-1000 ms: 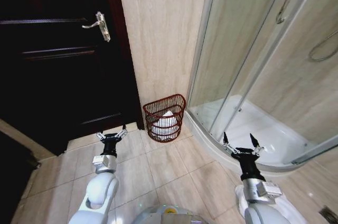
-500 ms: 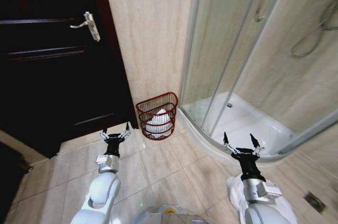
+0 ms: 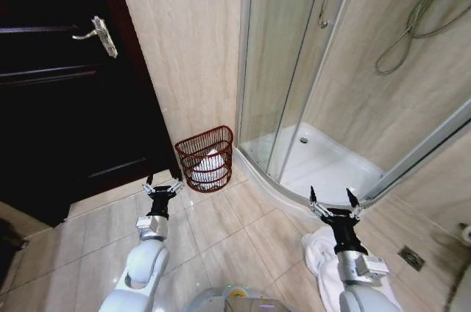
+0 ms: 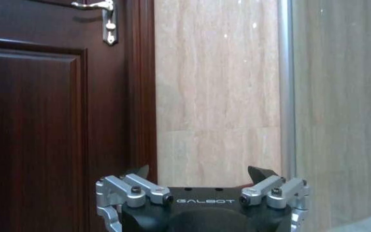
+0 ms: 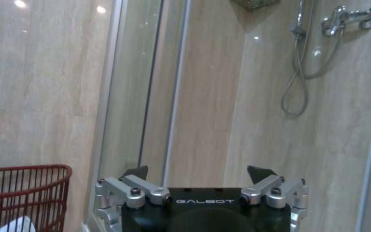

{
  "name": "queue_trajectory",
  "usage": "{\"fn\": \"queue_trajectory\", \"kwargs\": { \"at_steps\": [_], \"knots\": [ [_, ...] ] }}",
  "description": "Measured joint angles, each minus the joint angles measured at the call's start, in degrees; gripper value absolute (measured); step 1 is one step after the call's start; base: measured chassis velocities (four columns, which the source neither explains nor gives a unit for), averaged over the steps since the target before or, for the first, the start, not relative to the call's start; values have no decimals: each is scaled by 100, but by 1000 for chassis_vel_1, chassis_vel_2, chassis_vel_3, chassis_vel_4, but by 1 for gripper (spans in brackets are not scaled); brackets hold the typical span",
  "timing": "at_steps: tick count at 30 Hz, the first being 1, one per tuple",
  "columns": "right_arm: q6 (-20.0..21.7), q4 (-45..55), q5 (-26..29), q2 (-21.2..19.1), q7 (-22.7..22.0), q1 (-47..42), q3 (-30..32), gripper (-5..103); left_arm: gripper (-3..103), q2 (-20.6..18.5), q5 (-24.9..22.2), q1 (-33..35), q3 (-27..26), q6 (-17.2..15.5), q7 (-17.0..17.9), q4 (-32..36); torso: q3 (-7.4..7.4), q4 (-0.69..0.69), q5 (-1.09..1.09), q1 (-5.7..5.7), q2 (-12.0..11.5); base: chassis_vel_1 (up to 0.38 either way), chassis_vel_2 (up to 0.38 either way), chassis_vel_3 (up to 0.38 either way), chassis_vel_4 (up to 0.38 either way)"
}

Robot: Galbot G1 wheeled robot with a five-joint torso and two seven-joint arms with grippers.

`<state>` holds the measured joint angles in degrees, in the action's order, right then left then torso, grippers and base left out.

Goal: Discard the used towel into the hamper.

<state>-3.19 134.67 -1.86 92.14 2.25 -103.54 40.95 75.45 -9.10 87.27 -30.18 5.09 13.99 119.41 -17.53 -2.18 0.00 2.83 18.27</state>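
Note:
The hamper, a dark red wire basket, stands on the floor against the tiled wall between the door and the shower; its rim also shows in the right wrist view. White cloth lies inside it. A white towel lies crumpled on the floor tiles beside my right arm. My left gripper is held open over the floor just short of the hamper, holding nothing. To the right, in front of the shower tray's curb, my right gripper is open too and holds nothing.
A dark wooden door with a metal handle fills the left. The glass shower enclosure with its raised white tray takes the right. A floor drain sits at the far right.
The whole picture has shifted left, so the camera has turned right toward the shower. Both arms keep the same open pose. The floor towel shows more fully.

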Motion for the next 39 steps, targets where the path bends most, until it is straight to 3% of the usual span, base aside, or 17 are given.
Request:
{"fn": "queue_trajectory", "kwargs": {
  "at_steps": [23, 39],
  "knots": [
    [-67, -47, 16, 0, -64, -47, 22, 100, 100, 16, 127, 66, 26, -19, 8, 21, 0, 1, 1, 0, 0, -56, -150, 18, 114],
    [-317, -112, 70, -1, -120, -141, 27, 100, 100, 41, 133, 172, 76, 193, 40, 29, 0, 2, 1, 0, 0, -114, -186, 117, 196]
  ]
}}
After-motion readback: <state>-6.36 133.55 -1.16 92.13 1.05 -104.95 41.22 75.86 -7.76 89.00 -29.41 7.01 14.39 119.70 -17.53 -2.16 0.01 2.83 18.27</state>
